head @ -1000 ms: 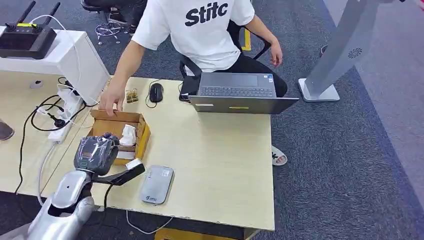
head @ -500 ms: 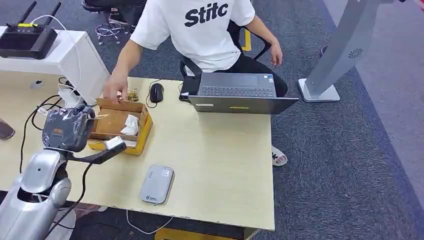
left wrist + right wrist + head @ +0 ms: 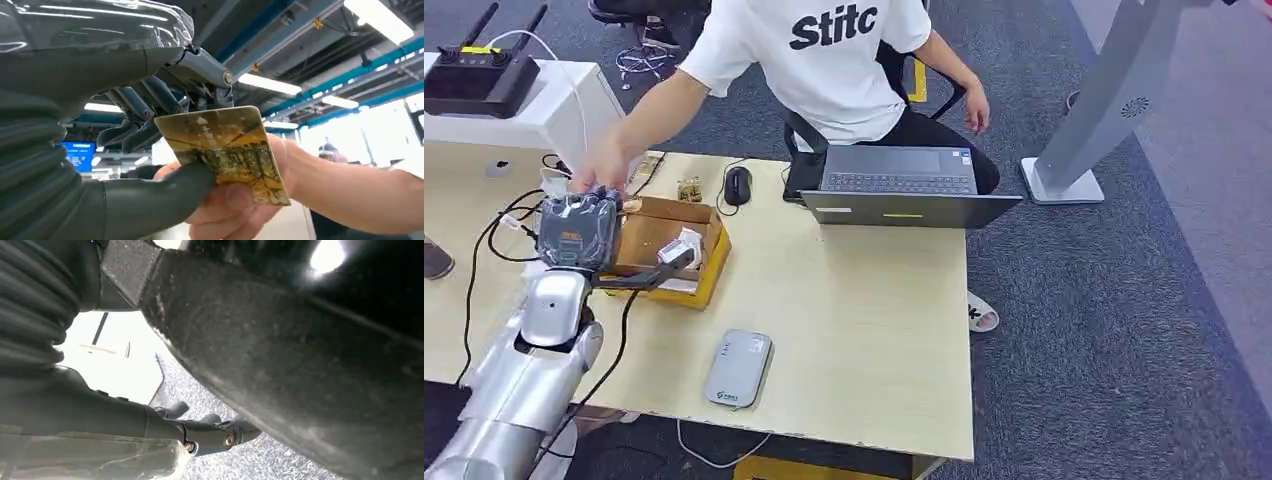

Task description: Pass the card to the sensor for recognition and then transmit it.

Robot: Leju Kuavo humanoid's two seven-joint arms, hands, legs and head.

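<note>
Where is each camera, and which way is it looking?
Head view: high on the robot, looking forward and down at the table, cardboard box, grey sensor and seated person; the silver left arm shows.
Left wrist view: behind the left hand, facing up towards ceiling lights; it holds the card with the person's hand.
Right wrist view: behind the right hand, looking down at floor.
Shared: head and left wrist views both show the left hand meeting the person's hand.

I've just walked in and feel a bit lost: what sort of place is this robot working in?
Most likely an office or lab workspace: a desk with a laptop and mouse, grey carpet, and a person's hand meeting the robot's left hand at a card.
</note>
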